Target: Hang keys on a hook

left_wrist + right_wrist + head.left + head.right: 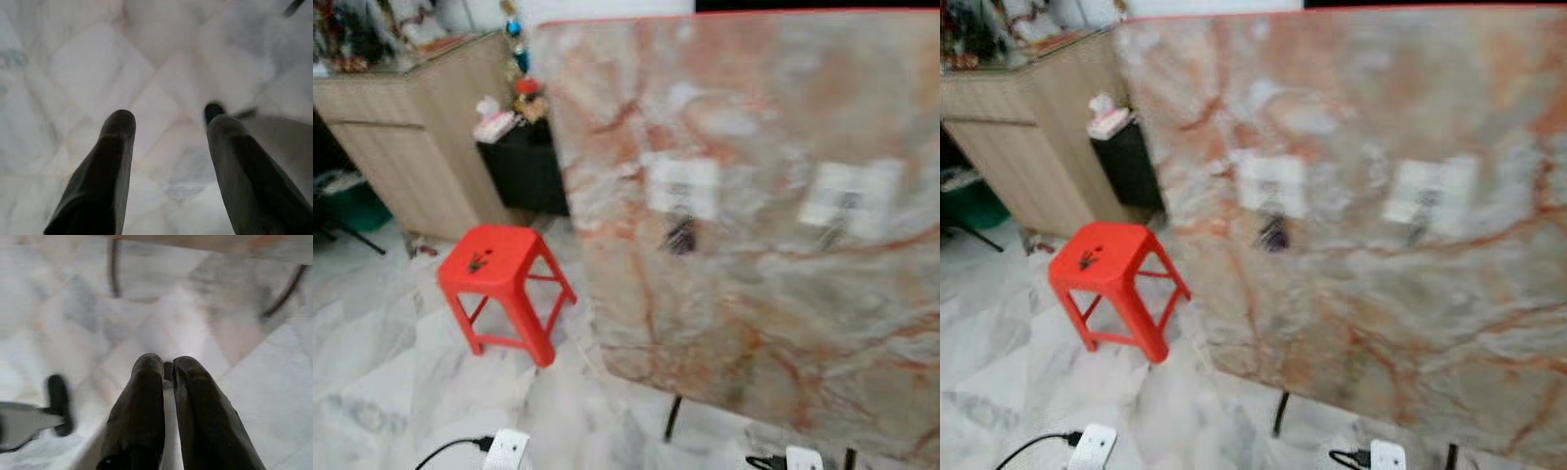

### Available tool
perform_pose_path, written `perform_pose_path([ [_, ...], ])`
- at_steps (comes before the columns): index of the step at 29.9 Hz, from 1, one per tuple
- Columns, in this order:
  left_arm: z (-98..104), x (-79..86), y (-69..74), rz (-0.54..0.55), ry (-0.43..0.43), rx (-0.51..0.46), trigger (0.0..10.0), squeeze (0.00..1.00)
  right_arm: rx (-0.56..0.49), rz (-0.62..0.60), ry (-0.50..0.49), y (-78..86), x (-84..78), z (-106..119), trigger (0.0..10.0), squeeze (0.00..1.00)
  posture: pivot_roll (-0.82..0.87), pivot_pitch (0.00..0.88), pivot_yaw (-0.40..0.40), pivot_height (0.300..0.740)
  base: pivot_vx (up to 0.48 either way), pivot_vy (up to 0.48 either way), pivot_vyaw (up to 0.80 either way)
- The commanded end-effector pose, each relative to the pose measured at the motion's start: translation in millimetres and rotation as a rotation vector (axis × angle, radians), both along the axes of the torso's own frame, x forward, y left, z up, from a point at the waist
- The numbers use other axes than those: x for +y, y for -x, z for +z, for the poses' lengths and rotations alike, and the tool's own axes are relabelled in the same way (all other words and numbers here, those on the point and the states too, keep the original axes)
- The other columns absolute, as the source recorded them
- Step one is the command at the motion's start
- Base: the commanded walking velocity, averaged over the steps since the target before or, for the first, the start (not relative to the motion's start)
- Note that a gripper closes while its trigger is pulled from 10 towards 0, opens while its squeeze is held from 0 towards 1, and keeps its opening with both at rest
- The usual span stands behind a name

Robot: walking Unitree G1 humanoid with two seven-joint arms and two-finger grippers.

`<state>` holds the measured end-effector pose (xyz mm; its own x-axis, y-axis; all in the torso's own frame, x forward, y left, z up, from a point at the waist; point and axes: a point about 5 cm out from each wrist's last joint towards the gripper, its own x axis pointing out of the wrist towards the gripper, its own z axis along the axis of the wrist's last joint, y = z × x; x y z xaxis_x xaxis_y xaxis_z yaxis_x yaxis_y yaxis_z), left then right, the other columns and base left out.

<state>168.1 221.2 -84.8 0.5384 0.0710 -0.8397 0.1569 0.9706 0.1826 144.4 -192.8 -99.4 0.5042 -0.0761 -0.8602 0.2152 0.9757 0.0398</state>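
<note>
Keys [680, 235] show as a small dark blurred bunch hanging under 1 white plate [683, 186] on the marble board [754, 323]; their shape cannot be made out. No writing is readable. The right gripper [167, 363] has its 2 fingers pressed together, grasping nothing visible, pointing at the floor [58, 323]. The left gripper [168, 117] has its fingers spread apart, empty, above floor tiles. A second white plate [850, 199] sits further right. A red stool [499, 262] stands left of the board.
</note>
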Motion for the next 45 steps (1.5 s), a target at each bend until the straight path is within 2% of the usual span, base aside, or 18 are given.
perform_pose_path([
  [1,-0.4,-1.0,0.1,-0.015,-0.001,0.01,10.0,0.0,0.0,-0.005,0.006,1.3,-2.9,0.0,10.0,0.0,-0.02,0.0,0.052,0.74,0.0,0.469,0.0],
  [17,-3.9,-4.7,6.5,-0.026,0.002,0.029,10.0,0.0,0.011,0.01,0.005,5.1,-3.7,-1.2,10.0,0.0,-0.01,0.0,0.047,0.74,0.0,0.469,0.0],
  [29,-0.5,0.0,0.6,-0.007,0.001,0.013,10.0,0.0,-0.01,-0.019,-0.009,1.3,-1.3,0.0,10.0,0.0,-0.01,0.0,0.049,0.74,0.0,0.472,0.0],
  [45,-0.5,-5.2,-2.1,0.007,0.013,0.006,10.0,0.0,-0.001,0.014,0.001,0.8,-3.3,0.3,10.0,0.0,0.0,0.012,0.035,0.74,0.0,0.473,0.0],
])
